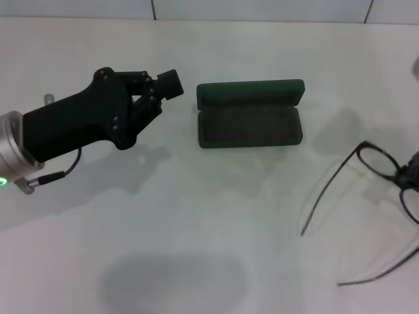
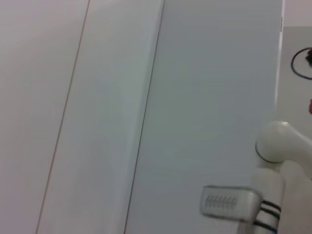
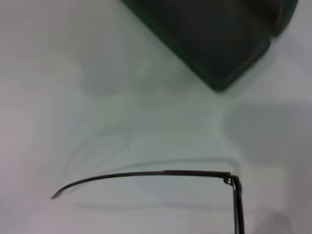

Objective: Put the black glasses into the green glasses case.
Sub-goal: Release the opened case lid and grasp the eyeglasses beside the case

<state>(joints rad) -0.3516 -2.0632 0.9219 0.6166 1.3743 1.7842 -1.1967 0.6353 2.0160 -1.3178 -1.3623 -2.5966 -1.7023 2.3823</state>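
The green glasses case (image 1: 249,116) lies open in the middle of the table, lid tilted back and dark lining showing; the right wrist view has one end of it (image 3: 219,39). The black glasses (image 1: 378,163) hang just above the table at the far right, temples unfolded toward me, casting faint shadows. My right gripper (image 1: 412,174) shows only as a dark piece at the picture's edge, shut on the frame. One temple arm (image 3: 146,174) crosses the right wrist view. My left gripper (image 1: 169,84) hovers left of the case, fingers together, holding nothing.
The white table (image 1: 196,229) stretches bare in front of the case and between the two arms. A white robot joint (image 2: 275,146) fills a corner of the left wrist view, which otherwise shows pale flat surfaces.
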